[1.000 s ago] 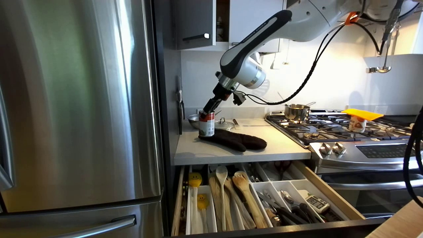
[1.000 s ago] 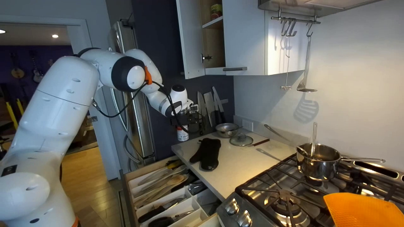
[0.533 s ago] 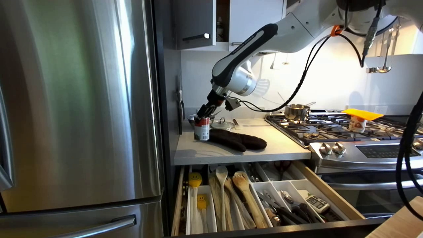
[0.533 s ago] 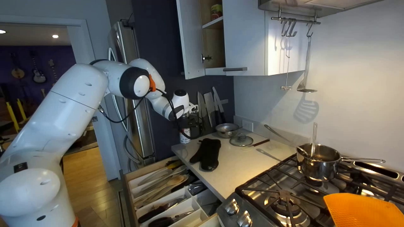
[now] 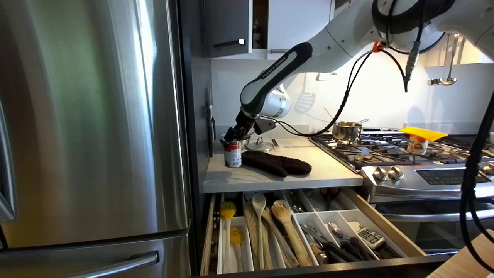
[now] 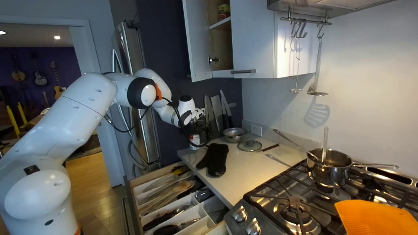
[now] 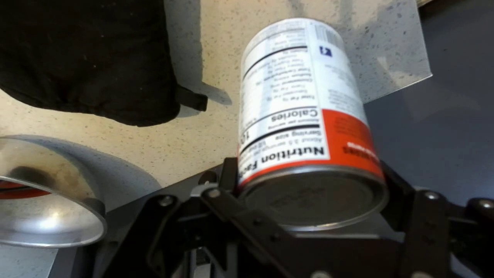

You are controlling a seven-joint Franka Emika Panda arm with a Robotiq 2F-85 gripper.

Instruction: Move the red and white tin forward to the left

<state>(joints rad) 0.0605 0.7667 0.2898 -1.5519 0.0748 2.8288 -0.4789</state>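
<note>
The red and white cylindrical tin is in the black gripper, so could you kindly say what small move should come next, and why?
I would probably ease the tin gently down before the gripper opens: its fingers grip the tin nearly upright, on or just above the pale speckled counter, and no view clearly shows whether the base touches.

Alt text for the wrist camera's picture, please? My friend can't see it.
A black gripper holds a red and white tin near one end, its Nutrition Facts label upside down in this close-up. At the picture's left, a dark oven mitt and a metal bowl are on a pale speckled counter.
</note>
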